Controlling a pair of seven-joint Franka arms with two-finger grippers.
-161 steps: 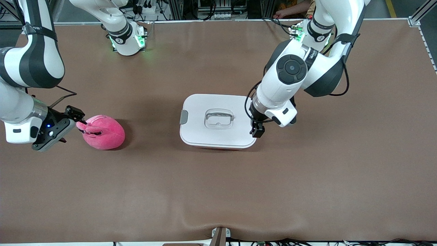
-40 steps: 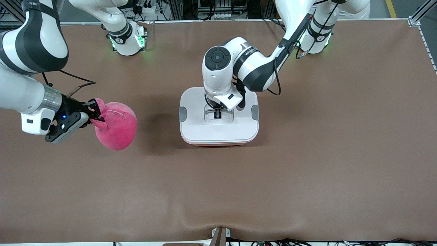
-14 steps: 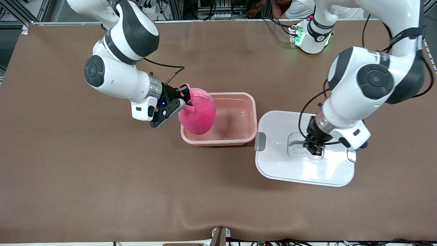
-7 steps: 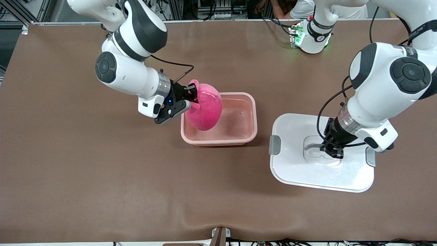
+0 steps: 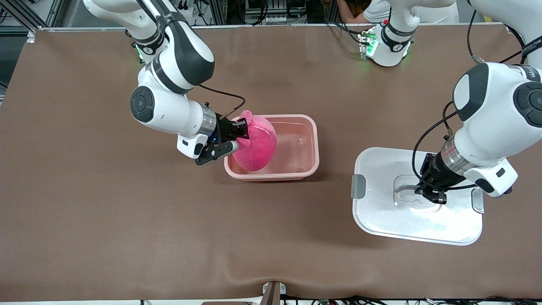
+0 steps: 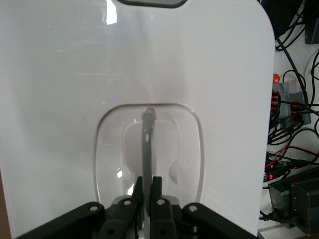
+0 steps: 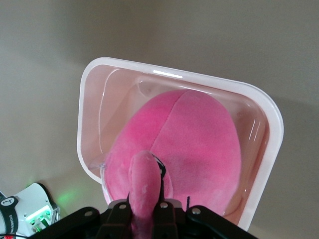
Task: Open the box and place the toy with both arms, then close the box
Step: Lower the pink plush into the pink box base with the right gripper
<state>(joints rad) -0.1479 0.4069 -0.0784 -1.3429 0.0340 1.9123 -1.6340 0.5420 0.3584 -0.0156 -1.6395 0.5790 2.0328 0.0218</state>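
The pink box (image 5: 312, 127) stands open mid-table, lid off. My right gripper (image 5: 242, 132) is shut on an ear (image 7: 143, 189) of the hot-pink plush toy (image 5: 255, 144) and holds it over the end of the box (image 7: 89, 114) toward the right arm; the toy (image 7: 194, 144) hangs partly inside. My left gripper (image 5: 432, 195) is shut on the clear handle (image 6: 148, 144) of the white lid (image 5: 406, 220), held over the table toward the left arm's end. The lid (image 6: 65, 74) fills the left wrist view.
The brown table (image 5: 127, 228) spreads round the box. The two arm bases with green lights (image 5: 383, 42) stand at the table's edge farthest from the front camera. Cables and equipment (image 6: 294, 164) show past the lid's edge.
My left gripper has carried the lid farther toward the left arm's end and nearer the front camera. My right gripper has brought the toy lower, farther over the box.
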